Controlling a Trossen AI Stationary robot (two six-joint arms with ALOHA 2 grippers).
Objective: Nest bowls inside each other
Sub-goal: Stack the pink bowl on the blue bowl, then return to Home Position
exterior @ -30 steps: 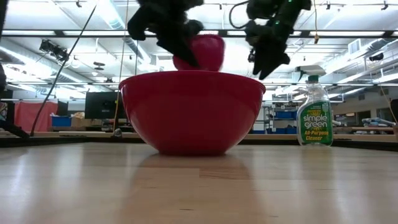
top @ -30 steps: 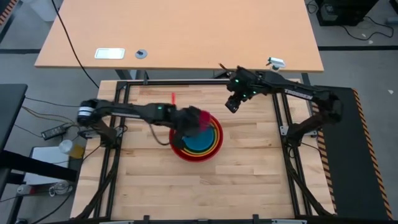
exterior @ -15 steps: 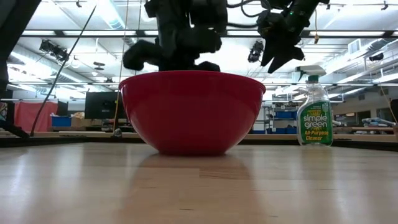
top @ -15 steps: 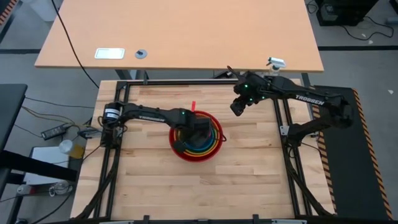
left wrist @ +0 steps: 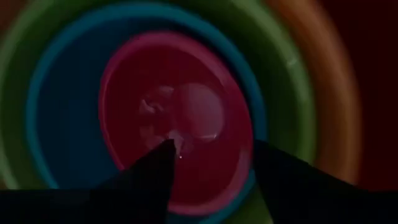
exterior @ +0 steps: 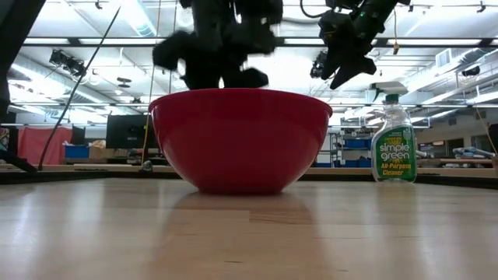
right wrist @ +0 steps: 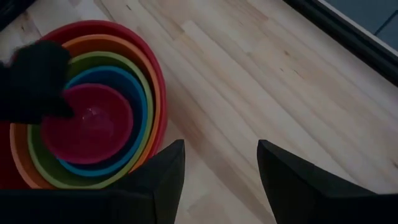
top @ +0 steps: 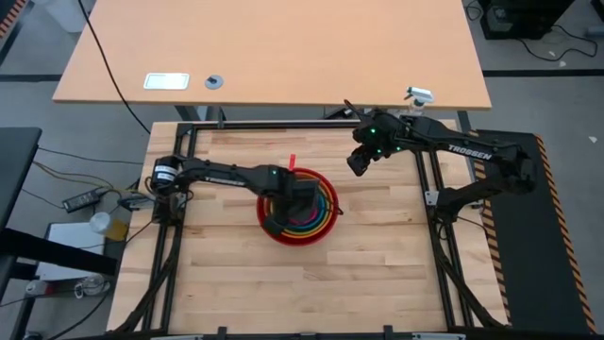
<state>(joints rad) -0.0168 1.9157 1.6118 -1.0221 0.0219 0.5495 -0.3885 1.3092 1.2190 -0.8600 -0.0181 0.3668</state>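
Observation:
The bowls stand nested near the table's middle: red outermost, then orange, yellow-green and blue, with the pink bowl innermost. My left gripper points down into the stack and is open. One finger stands inside the pink bowl and the other stands outside its rim. I cannot tell whether either finger touches it. My right gripper hangs open and empty above the table, to the far right of the bowls.
A green spray bottle stands to the right of the bowls in the low view. A black metal frame borders the wooden table. Bare wood lies on the near side of the stack.
My left gripper has sunk into the stack and tipped steeper, pointing down. The pink bowl was held above the red bowl's rim. It now lies inside the blue bowl, below that rim. My right gripper has stayed about where it was.

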